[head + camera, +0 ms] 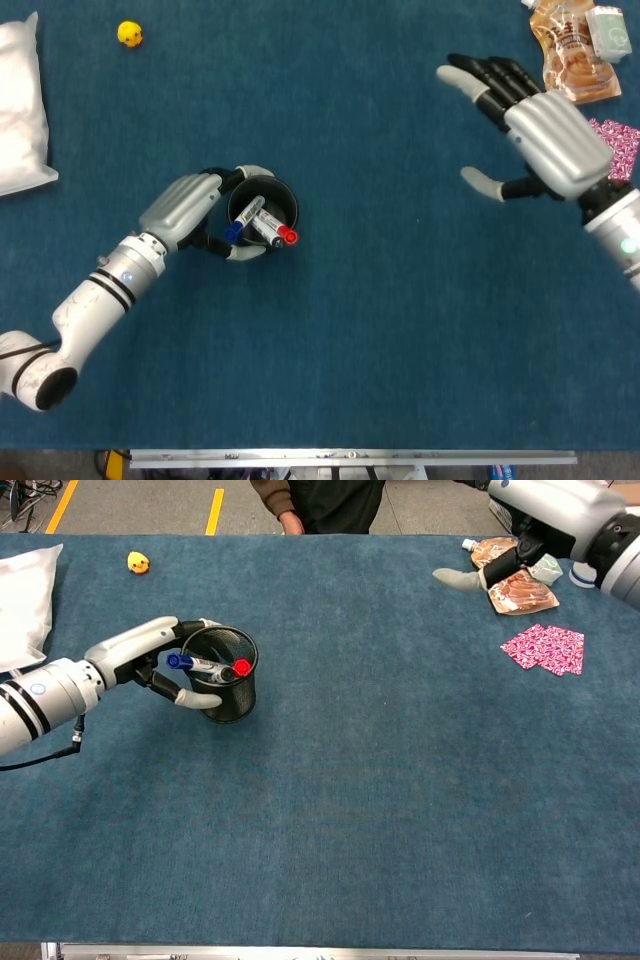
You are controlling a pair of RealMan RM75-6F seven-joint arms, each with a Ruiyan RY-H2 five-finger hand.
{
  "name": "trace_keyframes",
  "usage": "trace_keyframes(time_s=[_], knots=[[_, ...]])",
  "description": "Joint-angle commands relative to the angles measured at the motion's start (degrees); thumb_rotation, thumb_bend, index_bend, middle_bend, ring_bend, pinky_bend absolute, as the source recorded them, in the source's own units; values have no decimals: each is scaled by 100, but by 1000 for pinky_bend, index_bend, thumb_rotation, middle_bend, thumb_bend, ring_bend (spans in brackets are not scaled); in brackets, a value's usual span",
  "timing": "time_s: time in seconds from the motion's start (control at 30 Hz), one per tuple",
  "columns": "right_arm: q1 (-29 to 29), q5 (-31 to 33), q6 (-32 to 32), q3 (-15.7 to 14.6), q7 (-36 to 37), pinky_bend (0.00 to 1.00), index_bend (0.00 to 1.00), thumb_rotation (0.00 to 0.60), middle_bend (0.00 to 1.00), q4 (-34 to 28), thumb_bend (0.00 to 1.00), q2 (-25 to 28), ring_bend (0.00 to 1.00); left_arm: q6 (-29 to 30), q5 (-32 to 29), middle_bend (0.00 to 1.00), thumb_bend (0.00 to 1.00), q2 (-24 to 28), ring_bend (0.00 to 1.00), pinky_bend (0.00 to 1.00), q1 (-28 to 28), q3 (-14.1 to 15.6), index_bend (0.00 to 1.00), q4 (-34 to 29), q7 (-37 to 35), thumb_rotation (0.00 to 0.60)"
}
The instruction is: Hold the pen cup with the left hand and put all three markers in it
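I work in what looks like a lab or test hall, not a home. My table (400,810) is covered edge to edge in blue carpet-like cloth, with a metal rail (350,458) along its 6 o'clock edge. Beyond the 12 o'clock edge the chest view shows a grey floor with yellow line markings (216,510) at 11 o'clock, a person in dark clothes (320,502) standing at the table, and a white basket (505,515) and paper cup (583,572) off at 1 o'clock. Odd test props lie scattered: a rubber duck (138,562), a snack pouch (515,580).
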Motion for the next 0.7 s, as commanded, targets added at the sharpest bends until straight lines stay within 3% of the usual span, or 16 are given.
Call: trace_keyframes(time_s=[0.03, 0.3, 0.43, 0.7], knots=[[-36, 6, -5, -23, 30, 0, 0, 600, 16, 25, 281, 11, 0, -23, 46, 306, 164, -137, 240, 176, -9, 42, 193, 181, -46, 507], [-112, 17, -16, -58, 3, 0, 0, 600, 16, 103, 281, 30, 0, -70, 115, 170, 164, -150, 130, 147, -30, 92, 123, 279, -154, 498], [-170, 34, 11, -67, 7, 0, 0, 600, 16, 136, 282, 63, 0, -42, 164, 91, 165, -79, 58, 114, -11, 136, 29, 256, -136, 432], [-422, -40, 153, -251, -215, 0, 0, 600, 16, 238, 283, 263, 0, 273, 252, 49, 164, 538, 28, 100, 156, 197, 0, -179, 112, 470]])
